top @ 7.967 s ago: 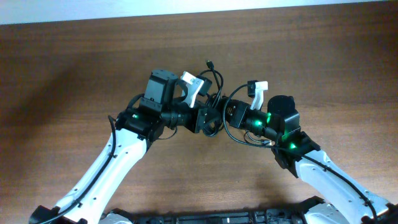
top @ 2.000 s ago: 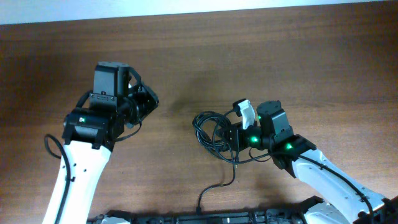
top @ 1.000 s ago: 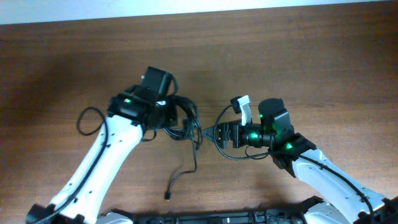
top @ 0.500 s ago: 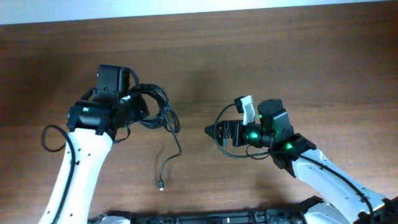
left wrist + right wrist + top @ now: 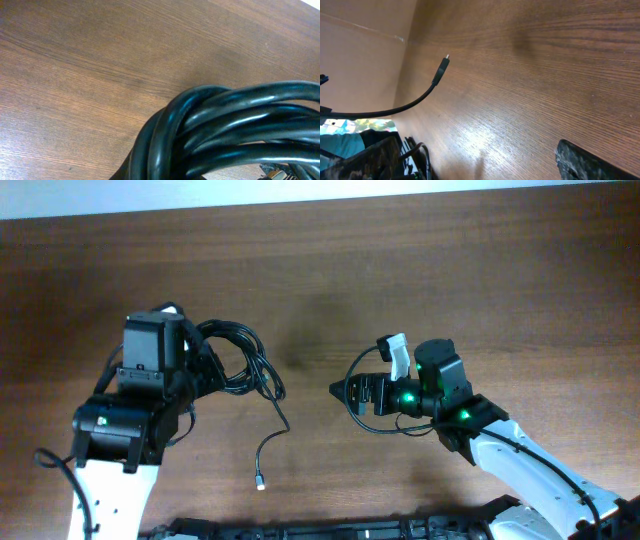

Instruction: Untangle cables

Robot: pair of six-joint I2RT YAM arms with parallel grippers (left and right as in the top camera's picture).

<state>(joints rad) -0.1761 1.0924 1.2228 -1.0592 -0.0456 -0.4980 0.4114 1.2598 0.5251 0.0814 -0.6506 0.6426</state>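
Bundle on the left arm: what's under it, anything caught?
Only bare table shows beneath the bundle; one tail trails off to its plug. The coils cover the left pincer, so its grip cannot be seen.

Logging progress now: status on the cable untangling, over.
Left gripper buried in the cable bundle, jaws unseen; one tail trails off with its plug free. Right gripper open, its own wrist cable looped beside it. Nothing in the way.
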